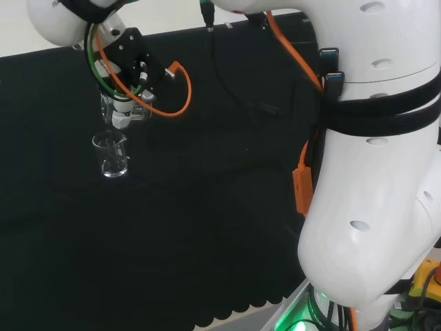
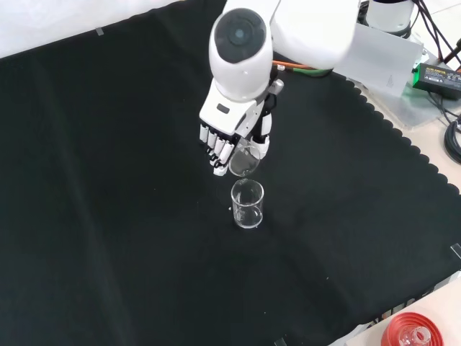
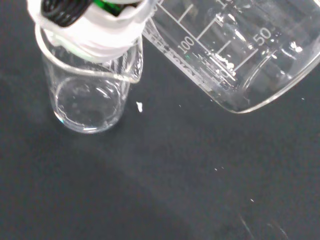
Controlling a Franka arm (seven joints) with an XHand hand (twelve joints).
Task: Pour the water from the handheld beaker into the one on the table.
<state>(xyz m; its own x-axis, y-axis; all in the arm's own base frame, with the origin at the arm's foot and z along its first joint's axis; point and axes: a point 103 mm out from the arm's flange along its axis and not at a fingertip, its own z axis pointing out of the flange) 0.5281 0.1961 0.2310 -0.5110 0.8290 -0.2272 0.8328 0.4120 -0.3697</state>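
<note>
The black and white hand [image 2: 234, 133], fingers curled round the tilted clear glass beaker [image 2: 243, 163], is mid-pour above the upright clear beaker [image 2: 247, 205] on the black-clothed surface [image 2: 108, 216], so next I judge it needs more tilt, lip over the rim.

In the wrist view the tilted beaker [image 3: 235, 55] held over the tabletop carries a printed white scale of graduation lines on its clear wall, and two of its numbers can be read: 100 and 50. A further figure near the rim is cut off and cannot be made out. The upright beaker [image 3: 87, 95] standing beside it shows no readable marks.
</note>
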